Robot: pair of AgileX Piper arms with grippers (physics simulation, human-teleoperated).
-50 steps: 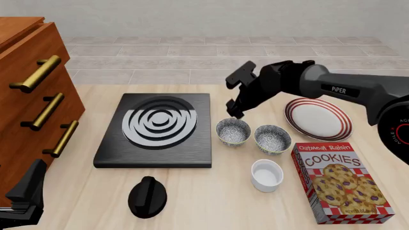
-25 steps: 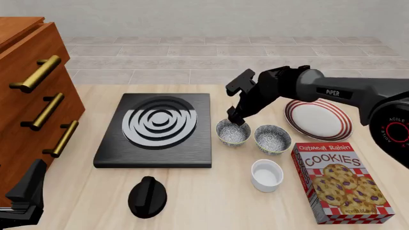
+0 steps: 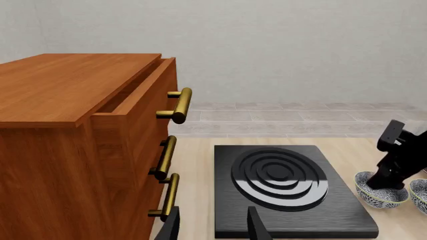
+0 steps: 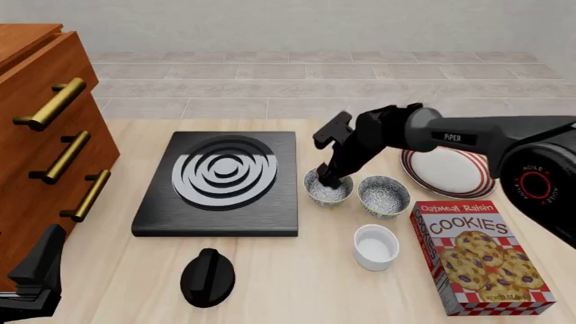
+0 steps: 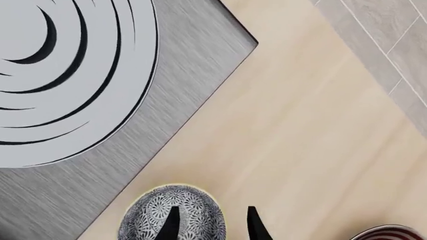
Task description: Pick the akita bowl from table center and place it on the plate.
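Right gripper (image 4: 330,181) drops lower than half a second ago, so in the front view its tips now sit at the far rim of the akita bowl (image 4: 328,187), well short of the plate (image 4: 448,167). Right wrist view: fingers (image 5: 172,224) are apart, straddling the bowl's rim, one inside, one outside. Looks ready to close. Left wrist view: left gripper (image 3: 212,226) hangs open, idle near the stove plate (image 3: 287,186).

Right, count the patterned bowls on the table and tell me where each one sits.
2. One bowl sits beside the black burner slab, under the right claw. The other bowl stands between it and the striped plate.
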